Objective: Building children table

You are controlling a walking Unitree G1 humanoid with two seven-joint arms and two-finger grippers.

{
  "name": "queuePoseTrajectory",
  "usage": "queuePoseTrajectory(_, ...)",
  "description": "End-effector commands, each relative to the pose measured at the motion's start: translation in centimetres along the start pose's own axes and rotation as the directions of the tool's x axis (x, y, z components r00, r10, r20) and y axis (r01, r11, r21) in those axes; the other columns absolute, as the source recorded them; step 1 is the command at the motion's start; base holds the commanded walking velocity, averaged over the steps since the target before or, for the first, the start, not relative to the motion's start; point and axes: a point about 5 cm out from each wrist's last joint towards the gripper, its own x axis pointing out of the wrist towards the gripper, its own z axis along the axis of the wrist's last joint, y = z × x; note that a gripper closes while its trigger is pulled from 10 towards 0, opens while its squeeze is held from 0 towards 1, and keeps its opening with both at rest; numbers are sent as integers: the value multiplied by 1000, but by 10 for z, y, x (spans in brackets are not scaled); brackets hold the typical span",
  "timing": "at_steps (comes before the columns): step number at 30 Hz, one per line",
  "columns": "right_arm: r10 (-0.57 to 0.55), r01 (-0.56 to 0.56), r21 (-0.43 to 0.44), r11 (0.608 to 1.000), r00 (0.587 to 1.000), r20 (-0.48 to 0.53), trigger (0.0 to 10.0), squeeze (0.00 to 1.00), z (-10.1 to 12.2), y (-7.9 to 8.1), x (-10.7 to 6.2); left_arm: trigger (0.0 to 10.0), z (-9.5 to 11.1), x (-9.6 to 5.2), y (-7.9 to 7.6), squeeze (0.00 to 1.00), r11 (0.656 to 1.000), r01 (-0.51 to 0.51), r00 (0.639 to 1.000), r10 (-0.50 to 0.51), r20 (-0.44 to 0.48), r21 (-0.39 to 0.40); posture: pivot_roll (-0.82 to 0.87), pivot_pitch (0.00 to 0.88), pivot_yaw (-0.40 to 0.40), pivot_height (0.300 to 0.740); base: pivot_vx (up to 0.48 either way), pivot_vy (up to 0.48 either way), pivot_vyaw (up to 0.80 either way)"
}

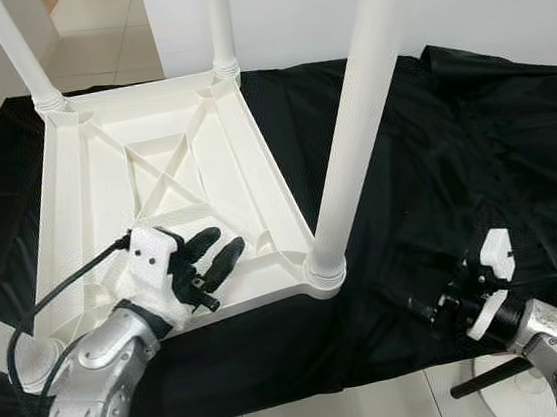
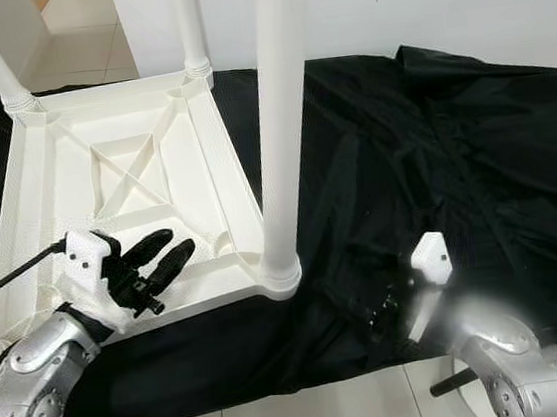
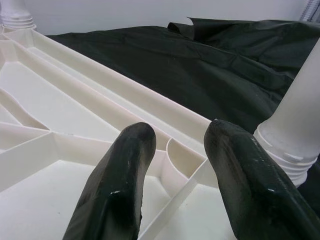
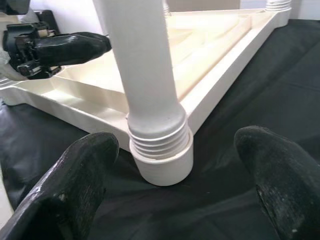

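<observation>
**Near leg stands between the two claws**

The upturned white plastic ribbed children's tabletop [image 1: 104,178] lies on a black cloth [image 1: 453,148]. Four white round legs stand upright in its corners. The nearest leg [image 1: 352,150] rises vertically, ahead of the right gripper [image 4: 170,170], fingers apart. The left gripper [image 1: 212,259], fingers apart, hovers over the tabletop's near edge.
</observation>
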Motion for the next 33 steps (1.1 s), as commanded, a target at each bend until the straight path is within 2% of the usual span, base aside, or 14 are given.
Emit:
queuePoseTrajectory(1,33,-33,-23,999,999,-2,10000,0,3,0,7,10000,3,4,-2,0,997,-68,997,68,23,30,-14,112,-18,740,0,0,0)
queuePoseTrajectory(2,33,-33,-23,999,999,-2,10000,0,3,0,7,10000,3,4,-2,0,997,-68,997,68,23,30,-14,112,-18,740,0,0,0)
queuePoseTrajectory(3,38,-37,-52,998,999,9,10000,0,4,-3,18,10000,4,7,-5,0,997,-73,997,72,35,20,-7,117,-23,740,0,0,0)
queuePoseTrajectory(4,44,-43,-59,997,999,12,10000,0,5,-3,22,10000,4,8,-7,0,997,-71,997,71,37,19,-6,119,-24,740,0,0,0)
queuePoseTrajectory(11,36,-35,-80,996,999,20,10000,0,3,-6,41,10000,6,7,-13,0,997,-68,997,67,39,28,3,125,-29,740,0,0,0)
queuePoseTrajectory(16,76,-73,-76,994,996,37,10000,0,1,1,62,10000,5,10,-18,0,997,-67,997,69,40,-35,7,131,-35,740,0,0,0)
queuePoseTrajectory(22,69,-63,-96,993,996,55,10000,0,1,2,77,10000,1,18,-24,0,995,-77,997,79,24,-66,-6,143,-57,740,0,0,0)
queuePoseTrajectory(29,15,-8,-80,997,996,91,10000,0,6,-5,79,10000,-4,29,-26,0,990,-132,991,134,30,-52,-19,160,-79,740,0,0,0)
queuePoseTrajectory(33,-69,76,-67,995,992,102,10000,0,9,-17,71,10000,-7,42,-22,0,953,-239,969,246,16,-189,-59,169,-78,740,0,0,0)
